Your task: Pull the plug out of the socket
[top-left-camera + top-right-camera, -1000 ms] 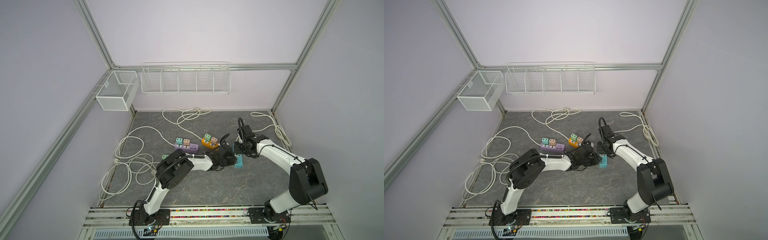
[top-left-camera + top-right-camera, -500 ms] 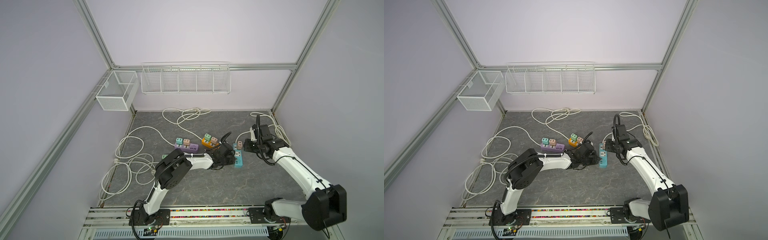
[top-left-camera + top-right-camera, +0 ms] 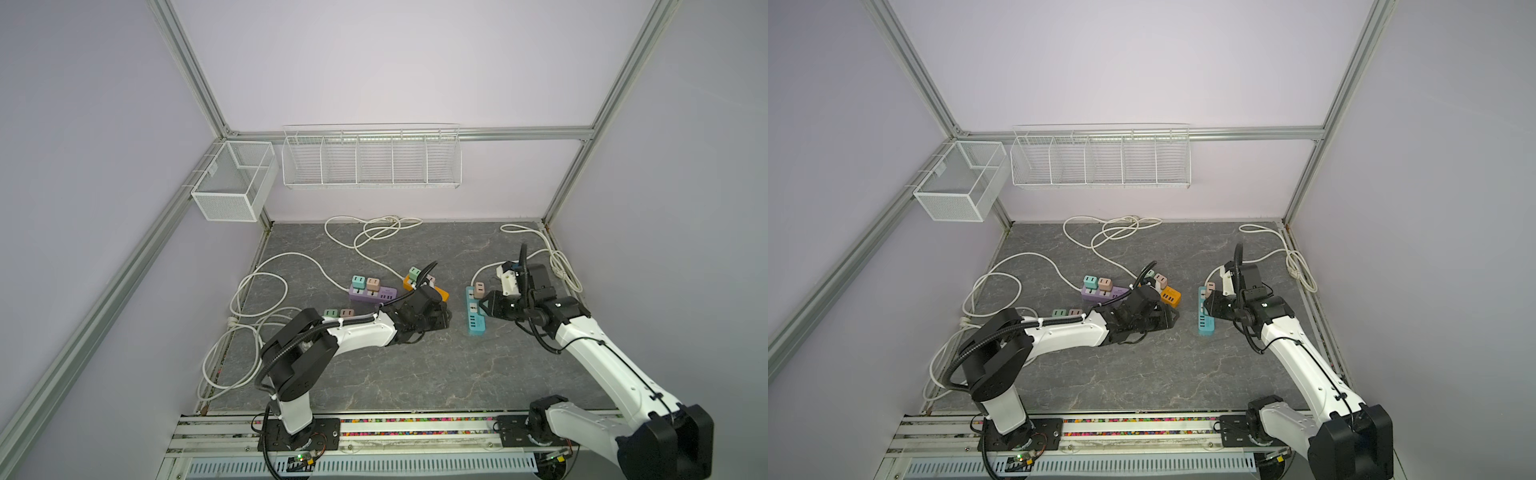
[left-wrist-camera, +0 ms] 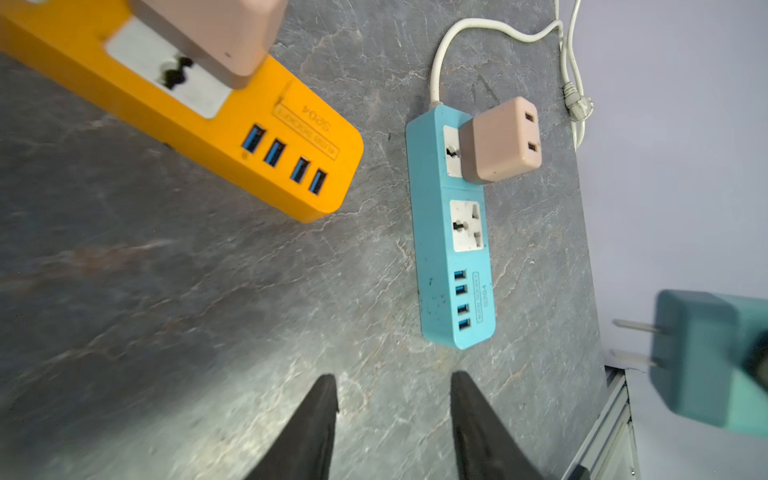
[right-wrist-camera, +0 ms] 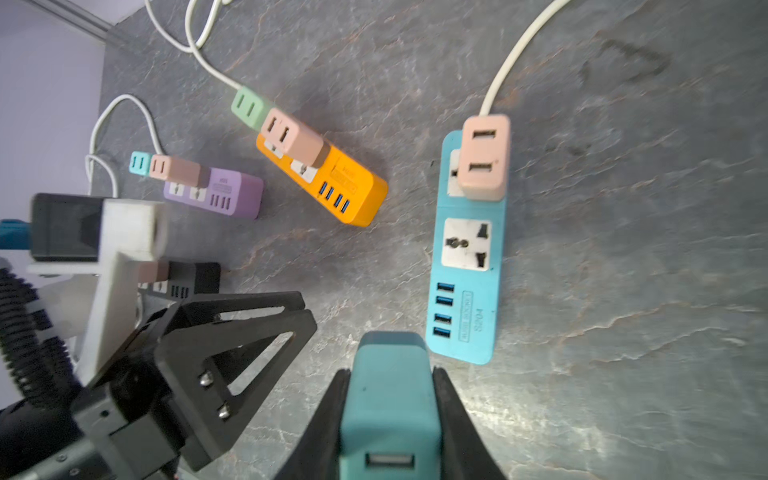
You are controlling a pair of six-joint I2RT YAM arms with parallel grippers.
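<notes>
My right gripper (image 5: 390, 371) is shut on a teal plug (image 5: 390, 399), which hangs in the air with its two prongs bare (image 4: 636, 328). Below it lies the blue socket strip (image 3: 475, 318) (image 5: 469, 291) on the grey floor; its middle outlet (image 5: 465, 245) is empty and a pink plug (image 5: 484, 158) sits in the end outlet. My left gripper (image 4: 392, 376) is open with nothing between its fingers, a little left of the blue strip (image 4: 453, 257) and beside the orange strip (image 4: 232, 124). In both top views the two grippers (image 3: 442, 318) (image 3: 1212, 307) face each other across the blue strip.
An orange strip (image 5: 328, 183) and a purple strip (image 5: 224, 193) carry green, pink and teal plugs left of the blue one. White cables (image 3: 374, 232) loop over the back and left floor. Wire baskets (image 3: 370, 160) hang on the back wall. Metal frame posts edge the floor.
The right gripper has lifted the teal plug out of the blue strip and swung away to the right. The left gripper has opened, let go of the strip and drawn back slightly.
</notes>
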